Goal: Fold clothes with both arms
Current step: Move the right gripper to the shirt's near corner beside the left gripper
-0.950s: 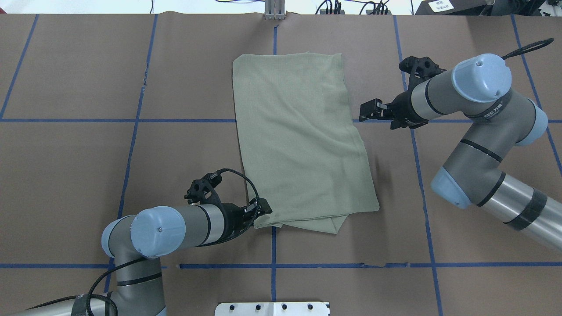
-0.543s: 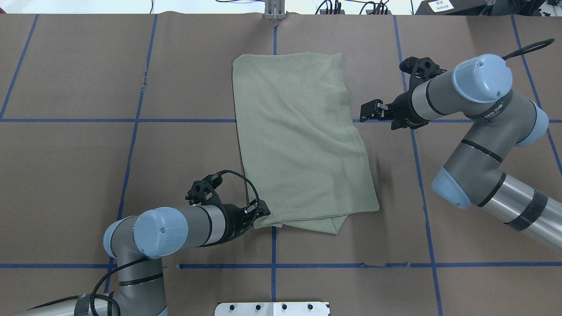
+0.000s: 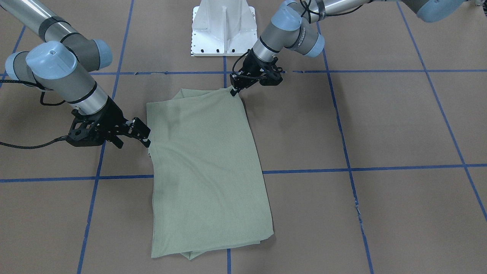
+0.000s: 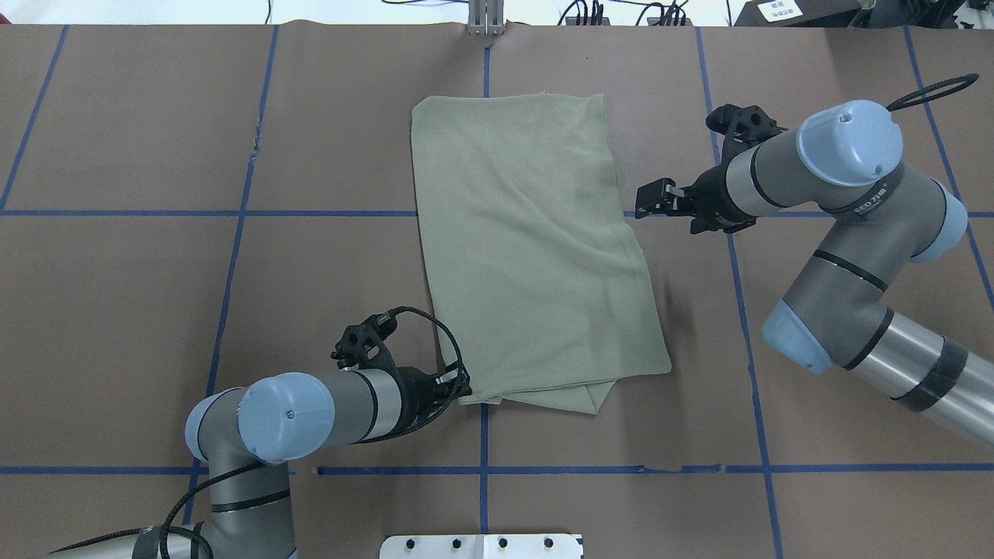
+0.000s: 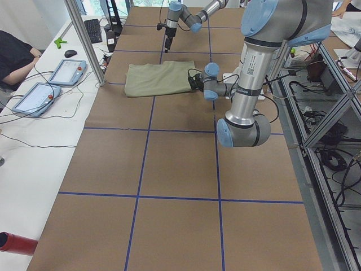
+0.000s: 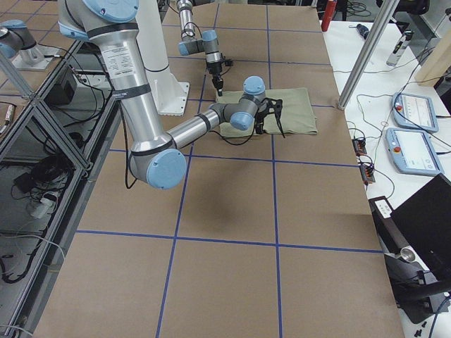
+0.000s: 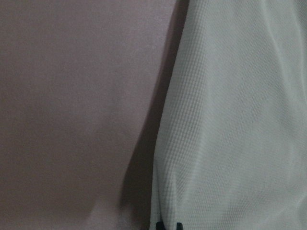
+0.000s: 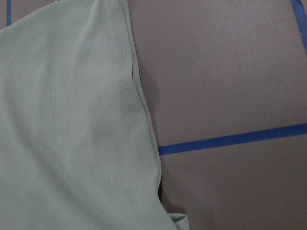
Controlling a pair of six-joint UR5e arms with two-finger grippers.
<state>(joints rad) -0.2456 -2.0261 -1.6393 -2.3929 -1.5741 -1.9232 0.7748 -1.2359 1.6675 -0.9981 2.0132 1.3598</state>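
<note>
The pale sage-green shirt point(image 4: 528, 248) lies folded into a long rectangle on the brown table, and also shows in the front view point(image 3: 205, 167). My left gripper point(image 4: 463, 387) is at the shirt's near left corner, shut on that corner, which rises slightly to the fingers in the front view point(image 3: 233, 90). The left wrist view shows the cloth point(image 7: 230, 120) running into the closed fingertips. My right gripper point(image 4: 643, 203) is open and empty, just off the shirt's right edge at mid length, as the front view point(image 3: 144, 134) also shows. The right wrist view shows the shirt edge point(image 8: 72, 134) beside bare table and blue tape.
The white pedestal base point(image 3: 223, 30) stands at the robot's side of the table. Blue tape lines point(image 4: 233, 213) cross the brown paper. Two tablets point(image 5: 67, 70) and a metal post point(image 5: 84, 39) stand at the far side, beside a seated person.
My left arm has shifted slightly and its gripper has drawn back onto the shirt's near left corner. The right arm has barely moved.
</note>
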